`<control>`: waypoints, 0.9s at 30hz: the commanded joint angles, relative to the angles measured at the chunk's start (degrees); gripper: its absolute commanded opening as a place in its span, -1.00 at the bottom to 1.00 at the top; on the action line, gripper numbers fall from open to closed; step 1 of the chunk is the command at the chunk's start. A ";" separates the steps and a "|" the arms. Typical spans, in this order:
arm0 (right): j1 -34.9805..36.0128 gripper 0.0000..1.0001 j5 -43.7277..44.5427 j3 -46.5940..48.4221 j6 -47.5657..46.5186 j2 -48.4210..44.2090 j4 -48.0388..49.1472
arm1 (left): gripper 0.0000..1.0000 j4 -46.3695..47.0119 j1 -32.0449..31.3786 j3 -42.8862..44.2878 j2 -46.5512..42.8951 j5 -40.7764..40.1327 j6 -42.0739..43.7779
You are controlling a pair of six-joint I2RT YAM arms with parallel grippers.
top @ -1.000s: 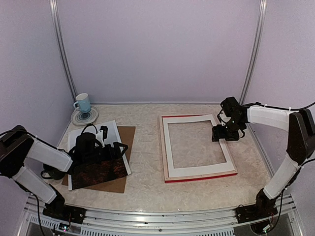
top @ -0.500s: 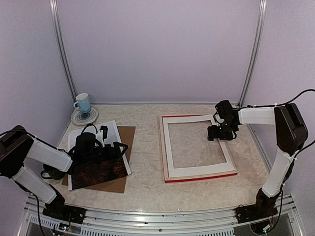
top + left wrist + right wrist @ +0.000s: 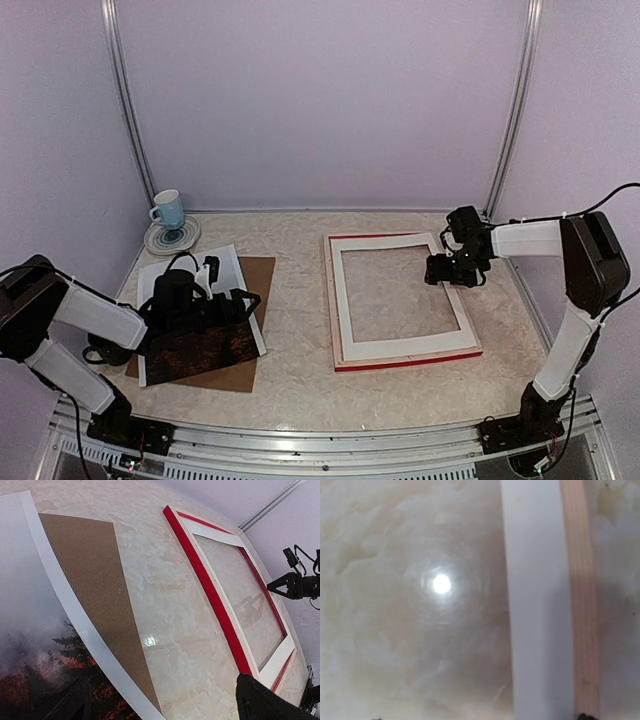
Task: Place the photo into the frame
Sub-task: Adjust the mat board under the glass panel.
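Note:
The photo (image 3: 205,350), misty grey above dark red-brown, lies on the brown backing board (image 3: 262,280) at the left. My left gripper (image 3: 230,300) hovers over the photo's right part, open. In the left wrist view its jaws (image 3: 155,695) stand wide apart, one dark finger (image 3: 65,702) over the photo (image 3: 30,630). The frame (image 3: 410,362) lies flat at centre right, red edges showing, with a white mat (image 3: 400,348) in it. My right gripper (image 3: 455,270) hangs open low over the frame's right bar. Its wrist view shows the mat strip (image 3: 535,605) and pale wood (image 3: 580,605) close below.
A blue cup (image 3: 168,210) stands on a saucer (image 3: 172,238) at the back left corner. Pale walls close in the marbled table (image 3: 300,300) on three sides. My right gripper (image 3: 295,585) shows beyond the frame (image 3: 210,590) in the left wrist view.
My right gripper slid left over the frame's right bar, then came back slightly to the right, its jaws widening a little. The left arm and the photo have not moved.

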 commanded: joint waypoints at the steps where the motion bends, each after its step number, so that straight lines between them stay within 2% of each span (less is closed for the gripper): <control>1: -1.11 0.68 -0.18 -1.04 -0.33 -2.06 1.53 | 0.98 1.45 0.48 -0.24 0.46 0.66 -0.27; 21: -1.25 0.69 -8.27 -2.68 -0.58 0.91 2.94 | 0.98 1.71 0.50 -0.14 0.93 1.03 -0.34; 27: -1.24 0.70 -8.16 -2.69 -0.46 -0.66 3.10 | 0.98 1.79 0.50 -0.19 1.07 1.03 -0.35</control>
